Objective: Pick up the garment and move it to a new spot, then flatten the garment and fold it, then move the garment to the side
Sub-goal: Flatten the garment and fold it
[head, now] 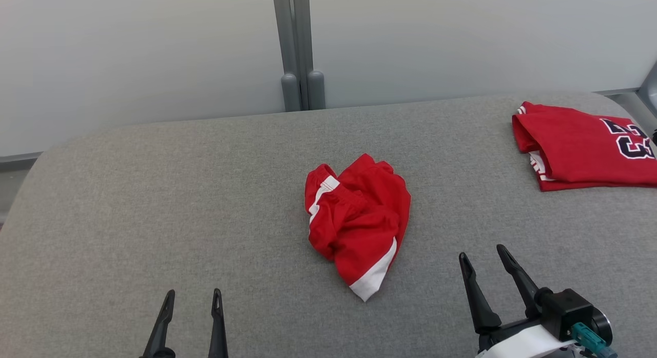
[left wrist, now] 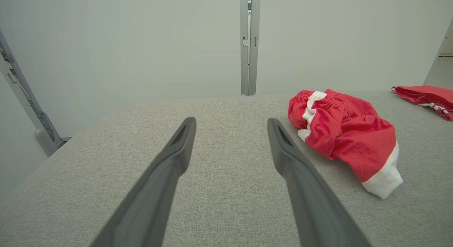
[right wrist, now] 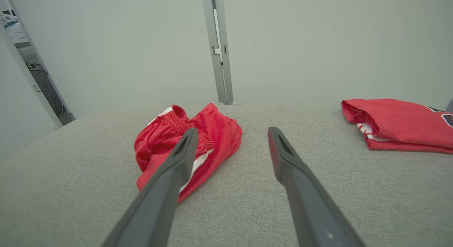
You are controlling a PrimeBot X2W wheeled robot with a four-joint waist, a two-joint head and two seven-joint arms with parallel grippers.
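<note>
No step is judged done: the crumpled red white-trimmed shorts (head: pixel 359 219) are seen heaped on the grey cloth-covered bench (head: pixel 154 194), untouched, left claw (head: pixel 193 292) and right claw (head: pixel 482 251) spread empty.

The crumpled red cloth garment (head: pixel 359 222) lies on the grey felt table (head: pixel 154 194), mid-frame. The folded red jersey (head: pixel 580 147) lies at the upper right, well apart.
</note>
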